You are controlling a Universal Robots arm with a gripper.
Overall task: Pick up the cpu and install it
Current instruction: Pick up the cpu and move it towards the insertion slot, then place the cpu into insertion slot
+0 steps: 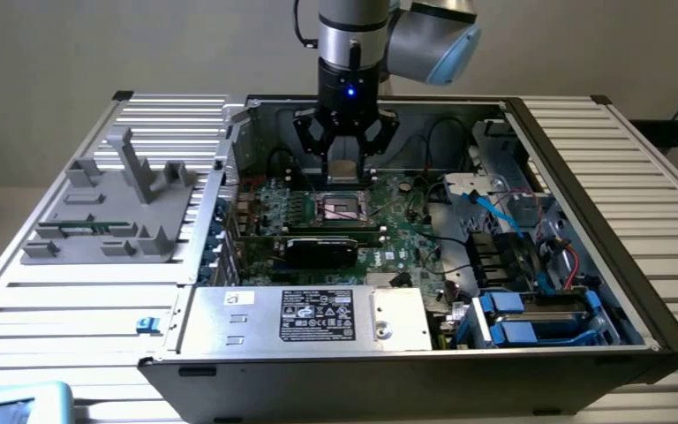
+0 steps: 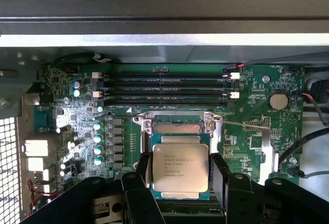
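The cpu, a flat square chip with a shiny silver top and a thin green rim, sits between my gripper's two black fingers, which are shut on its opposite edges. In the exterior view the gripper hangs inside the open computer case with the cpu in it. It is a little above the motherboard's open cpu socket. In the wrist view the socket's metal frame shows just past the chip, and the chip covers part of it.
A black expansion card lies in front of the socket, and a silver box with a black label sits at the case front. Memory slots run beside the socket. Cables and blue drive bays fill the exterior view's right. A grey fixture stands outside the case.
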